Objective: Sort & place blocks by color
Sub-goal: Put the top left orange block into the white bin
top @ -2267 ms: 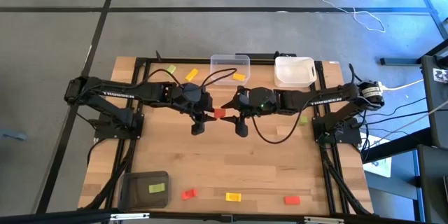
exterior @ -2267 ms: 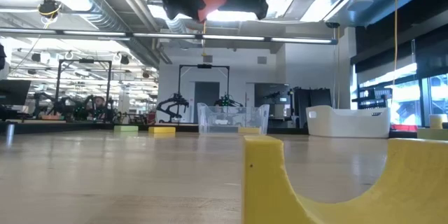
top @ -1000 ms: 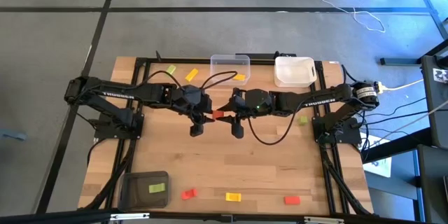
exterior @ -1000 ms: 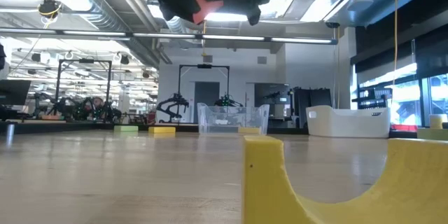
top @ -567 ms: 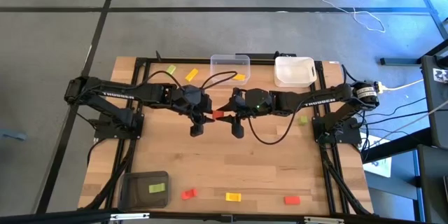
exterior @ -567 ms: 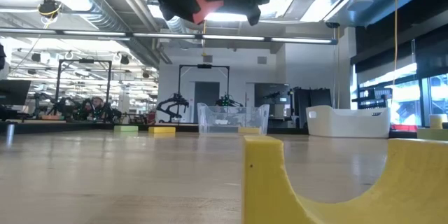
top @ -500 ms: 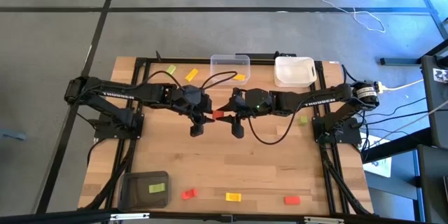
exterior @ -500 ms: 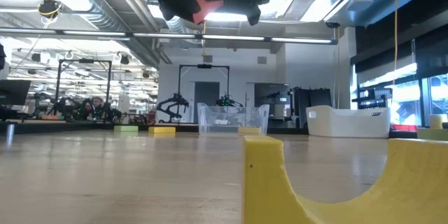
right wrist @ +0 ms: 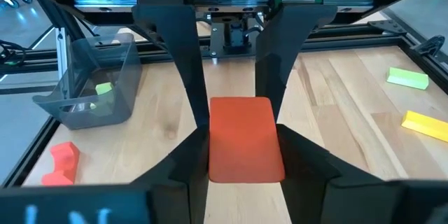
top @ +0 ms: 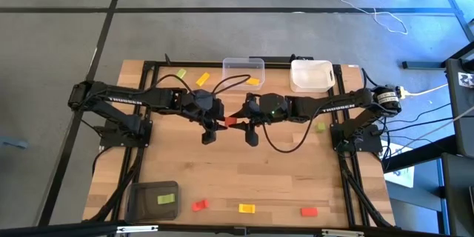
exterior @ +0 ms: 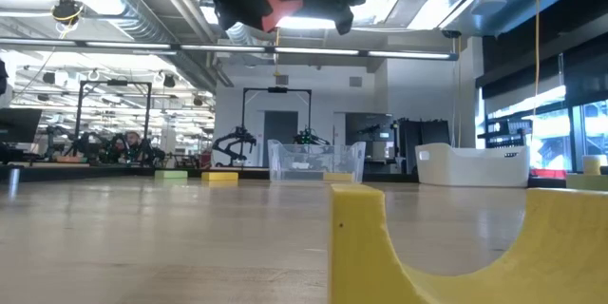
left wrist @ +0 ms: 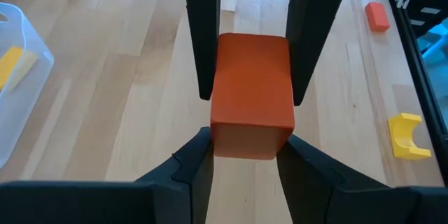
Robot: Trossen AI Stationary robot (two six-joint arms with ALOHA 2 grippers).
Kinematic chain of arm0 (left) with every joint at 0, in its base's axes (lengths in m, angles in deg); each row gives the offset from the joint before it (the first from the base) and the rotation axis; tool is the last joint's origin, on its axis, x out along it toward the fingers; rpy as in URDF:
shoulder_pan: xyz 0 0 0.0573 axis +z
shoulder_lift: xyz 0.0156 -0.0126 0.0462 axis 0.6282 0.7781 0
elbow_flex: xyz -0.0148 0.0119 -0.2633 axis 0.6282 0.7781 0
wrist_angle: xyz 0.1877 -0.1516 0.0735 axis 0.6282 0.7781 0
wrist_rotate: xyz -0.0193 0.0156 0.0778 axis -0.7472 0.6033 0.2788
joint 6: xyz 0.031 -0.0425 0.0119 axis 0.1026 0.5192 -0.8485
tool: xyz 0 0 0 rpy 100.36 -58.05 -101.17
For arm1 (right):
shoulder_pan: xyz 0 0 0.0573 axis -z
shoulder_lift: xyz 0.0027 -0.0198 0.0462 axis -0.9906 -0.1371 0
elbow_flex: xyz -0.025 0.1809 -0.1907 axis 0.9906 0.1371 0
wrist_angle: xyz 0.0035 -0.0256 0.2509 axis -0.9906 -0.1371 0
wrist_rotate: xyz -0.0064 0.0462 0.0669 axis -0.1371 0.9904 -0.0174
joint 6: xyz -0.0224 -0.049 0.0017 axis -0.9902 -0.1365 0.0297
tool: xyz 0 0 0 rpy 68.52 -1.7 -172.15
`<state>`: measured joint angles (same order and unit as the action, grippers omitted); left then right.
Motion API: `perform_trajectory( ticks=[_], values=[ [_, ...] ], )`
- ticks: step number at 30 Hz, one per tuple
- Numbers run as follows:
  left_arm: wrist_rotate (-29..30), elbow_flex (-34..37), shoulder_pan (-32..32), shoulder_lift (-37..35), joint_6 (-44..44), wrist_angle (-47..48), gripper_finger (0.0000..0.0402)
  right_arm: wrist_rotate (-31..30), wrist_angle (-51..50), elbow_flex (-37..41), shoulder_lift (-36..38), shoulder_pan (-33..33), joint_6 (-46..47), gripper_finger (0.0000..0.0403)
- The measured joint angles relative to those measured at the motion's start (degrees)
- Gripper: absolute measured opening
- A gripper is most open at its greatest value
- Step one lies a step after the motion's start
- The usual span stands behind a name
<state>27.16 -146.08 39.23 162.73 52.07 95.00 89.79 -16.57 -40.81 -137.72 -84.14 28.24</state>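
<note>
Above mid-table, the left gripper [top: 215, 124] and right gripper [top: 243, 122] meet tip to tip around one flat red rectangular block [left wrist: 252, 94]. Each gripper's fingers flank the block's long sides; whether both still pinch it firmly appears uncertain. The block's long axis runs from one gripper toward the other, its broad face up.

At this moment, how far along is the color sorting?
Partly done. A green block lies in the dark grey bin, and a yellow block sits in the clear bin. In hand: a red block held mid-air between the left gripper and right gripper, both gripping it. Left: loose blocks along the near edge and by the far edge; the white bin looks empty.
</note>
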Motion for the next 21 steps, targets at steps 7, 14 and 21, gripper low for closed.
perform_trajectory(
  ticks=[7,14,21],
  values=[
    [-0.07,0.00,0.00,0.00,-0.02,-0.28,0.0134,0.12,-0.20,0.00,0.33,0.00,-0.19,0.0132],
    [0.00,-0.11,0.04,-0.02,0.04,-0.81,0.0134,0.03,-2.56,-0.03,2.23,0.00,-0.19,0.0132],
    [0.00,-0.11,0.04,-0.02,-1.19,-1.95,0.0134,0.05,-3.63,-0.05,3.16,0.00,-0.06,0.0132]
  ],
)
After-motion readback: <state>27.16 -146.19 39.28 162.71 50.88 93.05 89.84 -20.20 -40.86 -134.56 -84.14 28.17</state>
